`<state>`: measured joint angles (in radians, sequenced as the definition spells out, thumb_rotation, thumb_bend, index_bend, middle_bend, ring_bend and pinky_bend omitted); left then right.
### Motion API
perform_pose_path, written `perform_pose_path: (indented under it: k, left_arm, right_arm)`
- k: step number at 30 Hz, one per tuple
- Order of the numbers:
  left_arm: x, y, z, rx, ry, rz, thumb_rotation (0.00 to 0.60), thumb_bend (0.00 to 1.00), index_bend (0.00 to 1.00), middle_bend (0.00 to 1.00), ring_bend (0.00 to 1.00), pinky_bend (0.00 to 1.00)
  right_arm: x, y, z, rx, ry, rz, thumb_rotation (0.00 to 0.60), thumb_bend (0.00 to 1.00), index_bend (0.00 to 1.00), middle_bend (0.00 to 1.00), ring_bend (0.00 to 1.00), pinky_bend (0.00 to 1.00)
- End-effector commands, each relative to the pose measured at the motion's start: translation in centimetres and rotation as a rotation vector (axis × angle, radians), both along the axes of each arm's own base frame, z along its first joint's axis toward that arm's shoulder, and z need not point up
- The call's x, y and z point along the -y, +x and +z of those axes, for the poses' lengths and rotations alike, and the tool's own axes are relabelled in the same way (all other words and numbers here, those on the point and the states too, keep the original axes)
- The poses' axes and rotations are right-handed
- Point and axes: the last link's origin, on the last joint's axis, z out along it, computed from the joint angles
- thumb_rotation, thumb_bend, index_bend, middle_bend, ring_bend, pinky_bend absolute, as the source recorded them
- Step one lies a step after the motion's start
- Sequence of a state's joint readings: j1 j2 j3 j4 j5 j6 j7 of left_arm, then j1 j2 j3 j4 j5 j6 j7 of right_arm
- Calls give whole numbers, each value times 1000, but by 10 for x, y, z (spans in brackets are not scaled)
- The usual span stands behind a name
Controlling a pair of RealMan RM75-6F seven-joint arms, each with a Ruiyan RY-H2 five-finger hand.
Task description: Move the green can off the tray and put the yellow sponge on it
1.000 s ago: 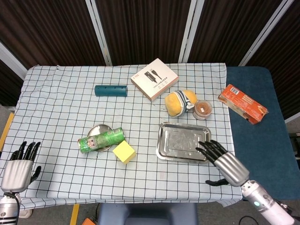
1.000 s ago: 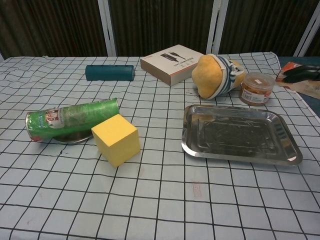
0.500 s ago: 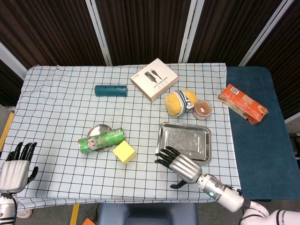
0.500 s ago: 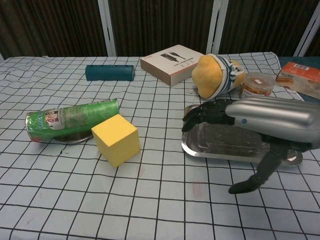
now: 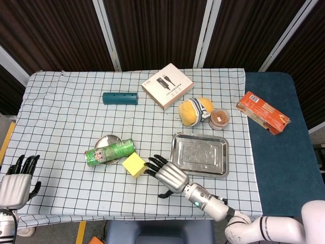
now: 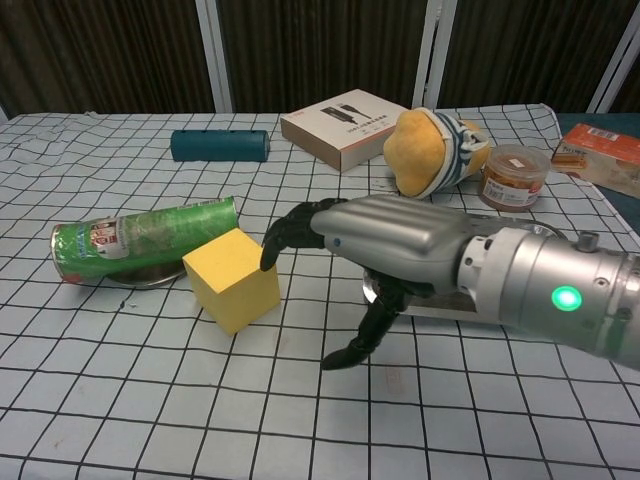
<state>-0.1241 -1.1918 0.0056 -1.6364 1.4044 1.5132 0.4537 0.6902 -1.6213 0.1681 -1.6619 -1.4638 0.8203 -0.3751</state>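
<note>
Right hand beside the sponge, nothing held.
Head view: right hand [image 5: 169,175], fingers spread, reaches the yellow sponge [image 5: 134,164]; green can [image 5: 109,152] lies on a round dish [image 5: 106,141], apart from the tray [image 5: 199,154]; left hand [image 5: 17,178] spread, idle.
Chest view: right hand fingertips [image 6: 272,247] just beside the sponge [image 6: 233,279].

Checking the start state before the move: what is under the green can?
The green can lies on its side across a small round metal tray. The part of the tray directly beneath the can is covered.

A lab test table [image 5: 61,101]: checked cloth, dark curtains [image 5: 152,30] behind
</note>
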Motion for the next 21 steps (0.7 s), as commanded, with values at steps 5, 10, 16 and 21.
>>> perform_pose_path:
  k: [5,10,16,21]
  left_arm:
    - [0,0,2,13,1,6,600,362,94,141,74,272]
    - [1,0,2,14,-3,8,600,363,95,142,75,272]
    - [1,0,1,15,-9,11,600,363,95,144,75,272]
    - [1,0,1,19,-17,10,600,361,95,146,75,272]
  right_arm:
    - [19,20,-18,16,-60,-5,600,183,345,219,153,181]
    - [29,22,-26,8,-68,-29,600,205,322,219,153,181]
    - [37,25,-33,10,-65,-50,600,205,310,219,153,181]
    - [45,26,-49,1,-51,-83,600,206,309,219,153,181]
